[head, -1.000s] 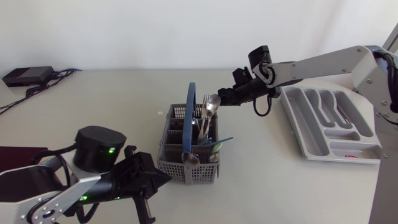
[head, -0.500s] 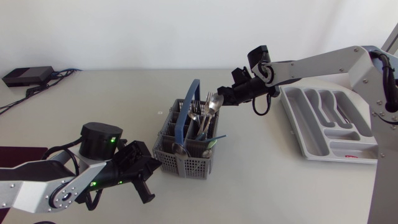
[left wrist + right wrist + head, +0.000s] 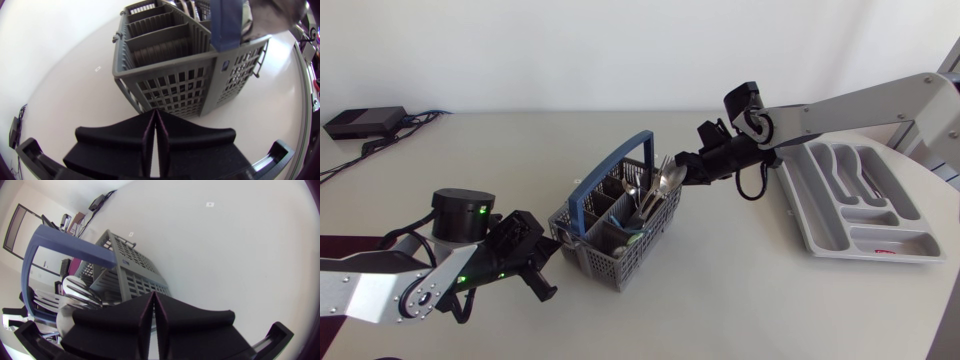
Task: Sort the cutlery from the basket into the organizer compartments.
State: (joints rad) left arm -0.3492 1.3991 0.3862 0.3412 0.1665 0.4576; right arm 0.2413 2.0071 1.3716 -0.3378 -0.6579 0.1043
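The grey cutlery basket [image 3: 610, 232] with a blue handle [image 3: 608, 177] stands mid-table, turned diagonally, holding spoons and forks [image 3: 657, 185]. My left gripper [image 3: 555, 245] is shut, its tips against the basket's near left corner. In the left wrist view the shut fingers [image 3: 155, 114] point at the basket wall [image 3: 175, 85] just ahead. My right gripper [image 3: 680, 172] is shut and empty at the basket's far right side, beside the cutlery. The right wrist view shows its tips [image 3: 152, 296] beside the basket [image 3: 135, 267], with the spoons [image 3: 75, 287] to one side. The grey organizer [image 3: 850, 240] lies at the right.
A black box with cables [image 3: 362, 122] sits at the table's back left corner. A small white tag [image 3: 578, 181] lies on the table behind the basket. Bare tabletop lies between the basket and the organizer.
My left gripper has swung in toward the basket's corner. The basket has turned diagonal and slid a little left. My right gripper shifted slightly beside it.
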